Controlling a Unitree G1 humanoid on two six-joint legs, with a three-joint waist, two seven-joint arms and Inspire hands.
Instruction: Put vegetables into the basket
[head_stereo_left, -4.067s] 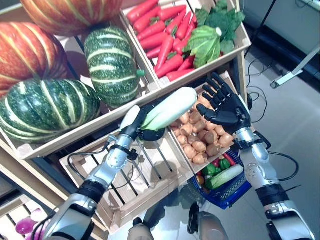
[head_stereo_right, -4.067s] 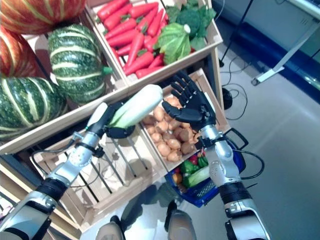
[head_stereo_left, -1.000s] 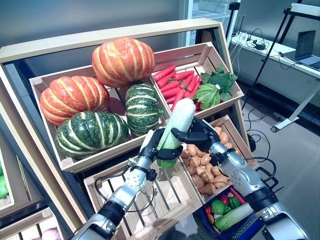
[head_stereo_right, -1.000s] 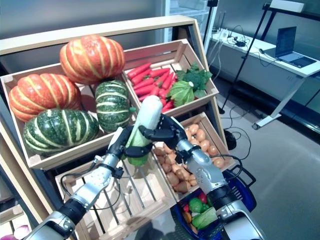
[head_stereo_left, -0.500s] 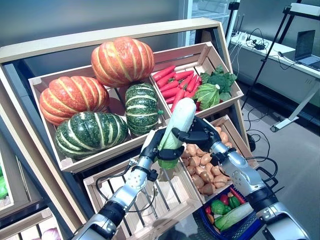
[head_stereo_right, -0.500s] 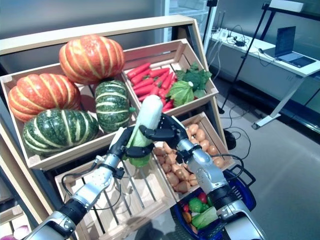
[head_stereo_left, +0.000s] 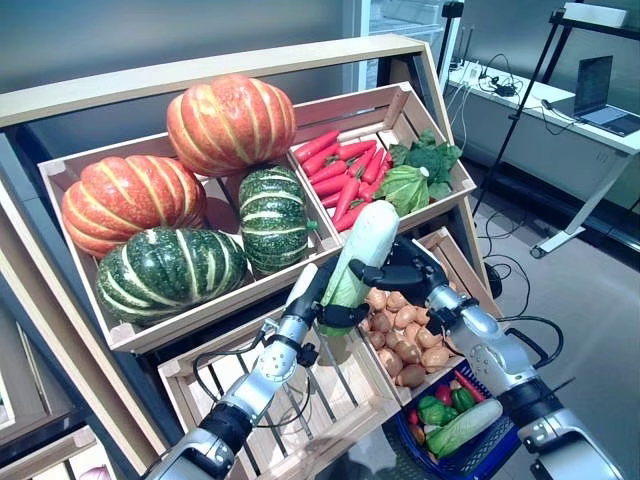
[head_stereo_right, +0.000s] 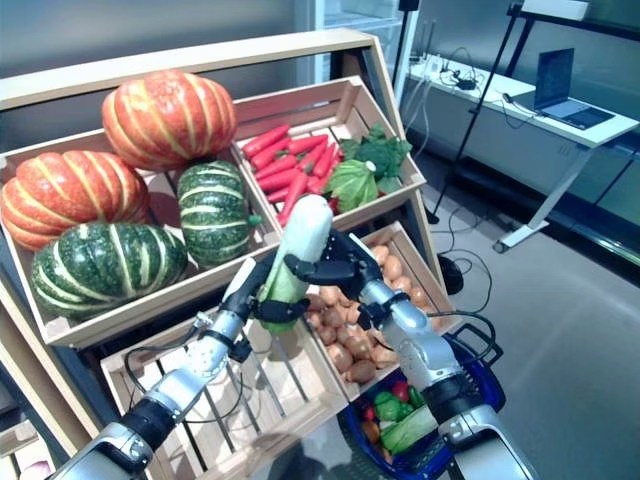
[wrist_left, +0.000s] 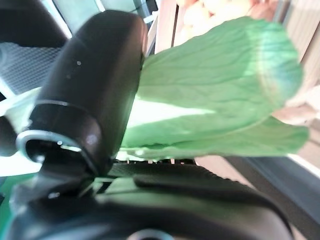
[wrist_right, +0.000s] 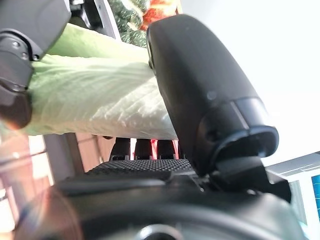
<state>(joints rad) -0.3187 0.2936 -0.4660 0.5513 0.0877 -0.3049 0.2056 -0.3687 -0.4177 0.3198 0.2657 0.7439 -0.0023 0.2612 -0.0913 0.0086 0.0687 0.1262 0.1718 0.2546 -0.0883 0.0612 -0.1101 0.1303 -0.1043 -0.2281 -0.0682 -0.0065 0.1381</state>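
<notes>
A long pale-green napa cabbage (head_stereo_left: 362, 245) stands tilted in the air in front of the wooden shelf, above the potato crate. My left hand (head_stereo_left: 312, 294) is opening round its leafy lower end. My right hand (head_stereo_left: 405, 272) is shut round its middle from the right, fingers curled over it. In the left wrist view the thumb (wrist_left: 95, 85) lies against the cabbage (wrist_left: 215, 100). The right wrist view shows that thumb (wrist_right: 200, 90) wrapped over the cabbage (wrist_right: 95, 105) too. The blue basket (head_stereo_left: 497, 452) sits on the floor at lower right, under my right forearm, holding several vegetables.
The upper crates hold orange and green pumpkins (head_stereo_left: 170, 270), carrots (head_stereo_left: 345, 175) and leafy greens (head_stereo_left: 415, 175). Lower down are a potato crate (head_stereo_left: 405, 330) and a slatted wooden crate (head_stereo_left: 300, 420). A table with a laptop (head_stereo_left: 595, 85) stands at the far right.
Four seconds ago my right hand was open beside the cabbage; now it grips it as the left opens. The camera has since lifted; over the last second it shifted slightly, the hands staying put.
</notes>
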